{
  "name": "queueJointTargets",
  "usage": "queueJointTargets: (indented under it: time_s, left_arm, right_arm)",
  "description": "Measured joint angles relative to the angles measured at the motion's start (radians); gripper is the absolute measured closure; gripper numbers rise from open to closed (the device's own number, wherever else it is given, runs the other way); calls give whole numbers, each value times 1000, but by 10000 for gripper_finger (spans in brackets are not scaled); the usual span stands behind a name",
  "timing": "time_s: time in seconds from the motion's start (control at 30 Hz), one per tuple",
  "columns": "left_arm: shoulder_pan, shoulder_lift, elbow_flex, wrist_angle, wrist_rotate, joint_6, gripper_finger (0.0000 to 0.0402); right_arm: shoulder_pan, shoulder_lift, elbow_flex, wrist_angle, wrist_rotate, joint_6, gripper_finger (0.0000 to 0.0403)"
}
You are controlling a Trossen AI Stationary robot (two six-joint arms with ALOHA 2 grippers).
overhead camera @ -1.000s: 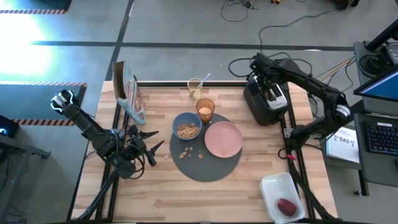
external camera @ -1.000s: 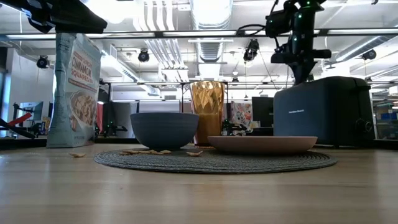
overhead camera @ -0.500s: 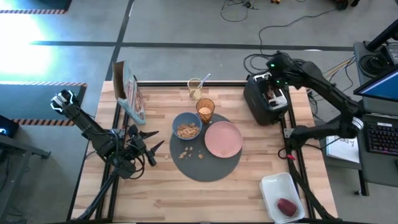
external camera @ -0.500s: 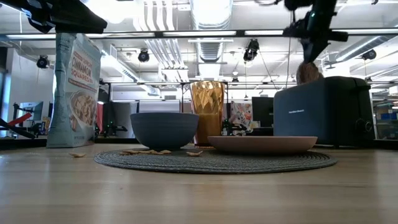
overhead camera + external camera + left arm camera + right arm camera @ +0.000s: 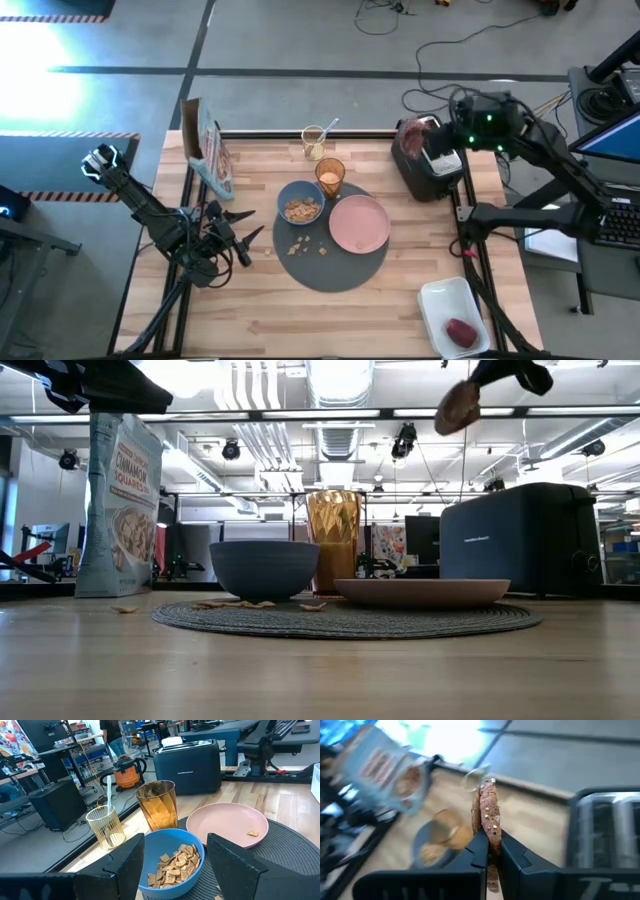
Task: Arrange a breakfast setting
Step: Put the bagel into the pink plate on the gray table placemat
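Right pincer (image 5: 489, 851) pinches the toast slice (image 5: 489, 815) on edge, high above the black toaster (image 5: 430, 165) — the carry step. Next, likely across and down to the pink plate (image 5: 360, 223) below. Left pincer (image 5: 236, 232) waits, spread, beside the mat (image 5: 345, 270).

Mat (image 5: 335, 265) mid-worktop (image 5: 260, 310), carrying bowl (image 5: 299, 203) left, plate (image 5: 359, 223) right, tumbler (image 5: 330, 177) behind. Cereal box (image 5: 210, 150) far left. Toaster (image 5: 428, 165) right; toast slice (image 5: 410, 137) held above it. Tray (image 5: 447, 300) near right corner, apple (image 5: 461, 333) in it.
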Motion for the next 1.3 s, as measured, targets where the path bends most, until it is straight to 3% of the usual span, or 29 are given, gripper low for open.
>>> queueJointTargets:
  time_s: [0.27, 0.53, 1.0, 1.17, 1.3]
  left_arm:
    - [0, 0, 0, 1, -1, 0, 202]
    - [0, 0, 0, 0, -1, 7, 202]
    - [0, 0, 0, 9, -2, -24, 202]
    - [1, 0, 0, 19, -70, -72, 202]
    - [5, 0, 19, 23, -110, -77, 202]
  right_arm:
    - [344, 73, -115, 114, 121, 81, 392]
    - [600, 305, -171, 176, 270, 150, 391]
    - [737, 677, -141, 109, 485, 91, 390]
    - [757, 756, -141, 39, 598, 67, 390]
    - [780, 808, -141, 45, 597, 10, 390]
